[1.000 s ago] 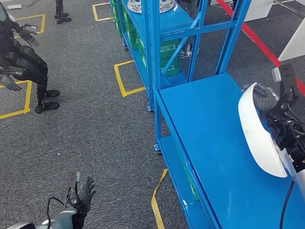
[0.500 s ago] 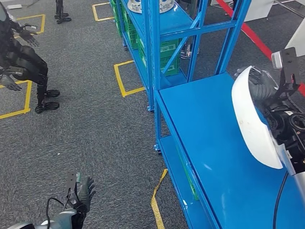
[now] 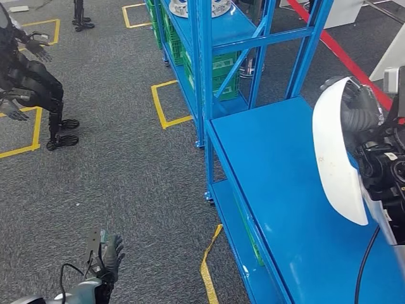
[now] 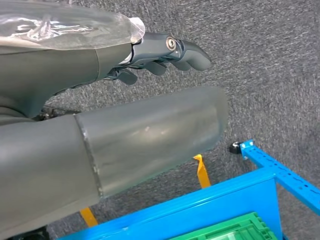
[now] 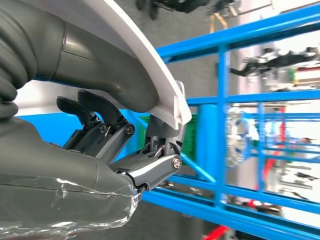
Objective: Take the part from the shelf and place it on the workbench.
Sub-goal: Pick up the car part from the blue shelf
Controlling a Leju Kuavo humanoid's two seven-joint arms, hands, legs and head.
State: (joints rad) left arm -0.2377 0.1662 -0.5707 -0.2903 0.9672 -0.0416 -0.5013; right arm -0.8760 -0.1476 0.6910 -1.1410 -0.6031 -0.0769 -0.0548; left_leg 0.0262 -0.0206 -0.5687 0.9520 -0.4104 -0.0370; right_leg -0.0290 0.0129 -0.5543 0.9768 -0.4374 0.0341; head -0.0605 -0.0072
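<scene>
Grey carpet lies nearest, where the left hand (image 3: 111, 258) hangs low, fingers loosely apart, nothing held. Beyond it, the part (image 3: 336, 152) (a white curved shell) is gripped on edge by the right hand (image 3: 361, 114) above the blue workbench (image 3: 267, 164). It should be lowered level before fingers are released. Farther off stands the shelf (image 3: 224, 28).

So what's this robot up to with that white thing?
The robot's right hand holds a curved white plastic shell part in the air above the blue metal workbench; it is not set down yet. Its left hand hangs empty over the grey carpet, fingers apart. More white parts sit on the blue shelf rack behind.
</scene>
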